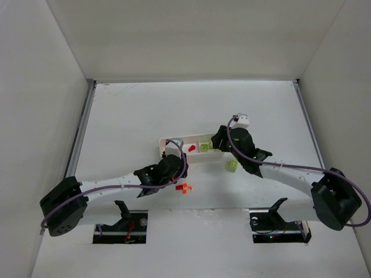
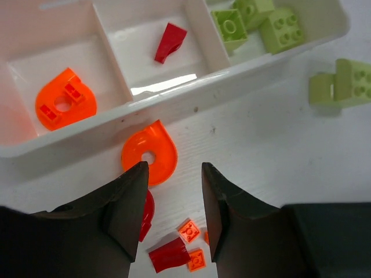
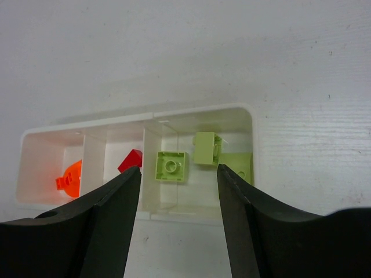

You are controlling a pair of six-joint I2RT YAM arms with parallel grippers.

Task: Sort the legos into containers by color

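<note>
The white tray [image 2: 174, 95] holds an orange rounded lego [image 2: 64, 99] in its left container, a red lego [image 2: 170, 41] in the middle one, and several yellow-green bricks [image 2: 232, 26] in the right one. My left gripper [image 2: 173, 168] is open and empty just in front of the tray. Below it on the table lie an orange rounded piece [image 2: 149, 152], red pieces [image 2: 170, 255] and small orange plates [image 2: 189, 230]. A yellow-green lego [image 2: 342, 84] lies outside the tray, to the right. My right gripper [image 3: 177, 168] is open and empty, facing the green container's bricks [image 3: 171, 166].
The tray [image 1: 191, 138] sits mid-table between the two arms. The loose yellow-green piece [image 1: 232, 166] lies under the right arm, and the red and orange pieces [image 1: 184, 187] lie beside the left wrist. White walls enclose the table on three sides.
</note>
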